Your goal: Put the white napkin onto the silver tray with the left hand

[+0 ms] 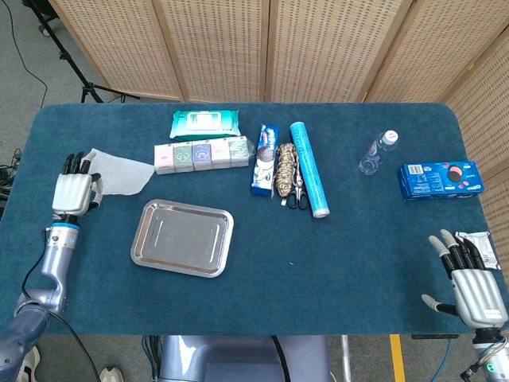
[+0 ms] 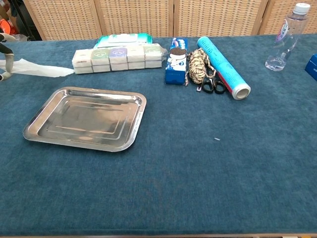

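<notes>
The white napkin [image 1: 121, 173] [image 2: 40, 70] lies left of the silver tray [image 1: 183, 239] [image 2: 84, 119], with its left edge raised off the blue cloth. My left hand [image 1: 73, 193] [image 2: 7, 65] pinches that edge at the table's far left; in the chest view only its fingers show at the frame edge, and the napkin looks nearly edge-on. The tray holds nothing. My right hand [image 1: 469, 285] hovers at the front right corner with fingers spread, holding nothing.
Behind the tray are a green wipes pack [image 1: 205, 122] and a row of tissue packs [image 1: 203, 153]. To the right lie a cookie sleeve [image 1: 265, 159], rope [image 1: 284, 169], scissors [image 1: 297, 196], a blue roll [image 1: 308, 169], a bottle [image 1: 377, 153] and a blue box [image 1: 440, 180].
</notes>
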`<action>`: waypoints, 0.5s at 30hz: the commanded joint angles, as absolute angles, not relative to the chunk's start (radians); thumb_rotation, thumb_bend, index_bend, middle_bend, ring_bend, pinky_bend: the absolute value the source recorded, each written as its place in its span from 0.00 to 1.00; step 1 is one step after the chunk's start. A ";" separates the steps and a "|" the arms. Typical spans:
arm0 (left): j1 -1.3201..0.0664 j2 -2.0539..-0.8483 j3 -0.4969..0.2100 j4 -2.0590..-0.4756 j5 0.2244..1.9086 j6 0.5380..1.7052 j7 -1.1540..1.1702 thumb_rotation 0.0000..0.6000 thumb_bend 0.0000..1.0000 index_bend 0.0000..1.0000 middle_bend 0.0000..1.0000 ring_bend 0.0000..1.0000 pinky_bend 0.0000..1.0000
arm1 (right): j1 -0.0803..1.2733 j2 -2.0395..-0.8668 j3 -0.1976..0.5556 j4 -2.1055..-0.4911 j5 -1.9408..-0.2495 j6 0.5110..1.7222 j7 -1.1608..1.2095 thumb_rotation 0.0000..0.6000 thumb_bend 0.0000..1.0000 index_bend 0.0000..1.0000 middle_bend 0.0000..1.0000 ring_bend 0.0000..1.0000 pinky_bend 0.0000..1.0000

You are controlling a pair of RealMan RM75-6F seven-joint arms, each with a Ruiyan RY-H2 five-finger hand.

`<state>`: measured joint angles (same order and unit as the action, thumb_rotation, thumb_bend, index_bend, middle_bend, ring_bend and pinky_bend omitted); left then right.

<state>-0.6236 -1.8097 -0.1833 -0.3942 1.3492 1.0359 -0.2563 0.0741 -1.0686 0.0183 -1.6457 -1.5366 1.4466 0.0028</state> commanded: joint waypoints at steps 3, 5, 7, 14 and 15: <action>-0.616 -1.777 -0.198 -0.477 1.343 1.091 -0.212 1.00 0.44 0.84 0.15 0.00 0.00 | 0.072 -1.068 0.018 -1.646 -1.538 1.450 0.004 1.00 0.00 0.04 0.00 0.00 0.00; -0.615 -1.763 -0.205 -0.518 1.341 1.113 -0.193 1.00 0.44 0.84 0.15 0.00 0.00 | 0.071 -1.067 0.018 -1.647 -1.539 1.452 0.004 1.00 0.00 0.04 0.00 0.00 0.00; -0.614 -1.745 -0.214 -0.568 1.337 1.136 -0.165 1.00 0.45 0.85 0.15 0.00 0.00 | 0.070 -1.067 0.017 -1.648 -1.541 1.454 0.004 1.00 0.00 0.04 0.00 0.00 0.00; -0.596 -1.636 -0.241 -0.880 1.333 1.229 -0.024 1.00 0.45 0.86 0.15 0.00 0.00 | 0.063 -1.063 0.014 -1.648 -1.553 1.469 0.011 1.00 0.00 0.04 0.00 0.00 0.00; -0.593 -1.621 -0.245 -0.924 1.329 1.235 -0.005 1.00 0.45 0.87 0.15 0.00 0.00 | 0.062 -1.062 0.013 -1.649 -1.555 1.471 0.012 1.00 0.00 0.04 0.00 0.00 0.00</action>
